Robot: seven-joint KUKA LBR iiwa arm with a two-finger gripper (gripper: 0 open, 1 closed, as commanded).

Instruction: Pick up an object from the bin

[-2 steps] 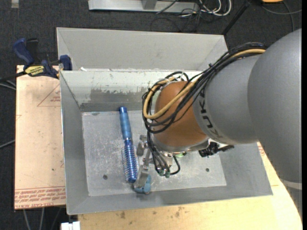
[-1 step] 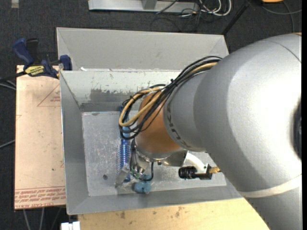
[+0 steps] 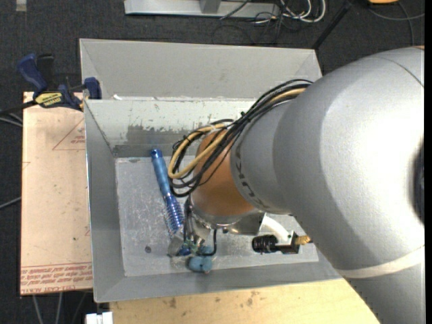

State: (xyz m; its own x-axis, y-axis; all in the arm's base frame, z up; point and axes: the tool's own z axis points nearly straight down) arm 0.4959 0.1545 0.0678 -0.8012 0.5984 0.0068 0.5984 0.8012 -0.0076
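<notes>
My gripper (image 3: 190, 244) is low in the bin, near the front wall and a little left of the middle. A long blue pen-like stick (image 3: 165, 186) with a ribbed lower end lies slanted on the bin floor, and its lower end reaches right up to the gripper's left side. The small blue-green lumps near the front wall are the gripper's own fingertips. Whether anything is held is hidden by the gripper's body.
A white piece with a black cylinder and an orange tip (image 3: 277, 242) lies at the front right of the bin floor. The arm with its orange cover and looping cables covers the bin's middle and right. The floor's left strip is bare.
</notes>
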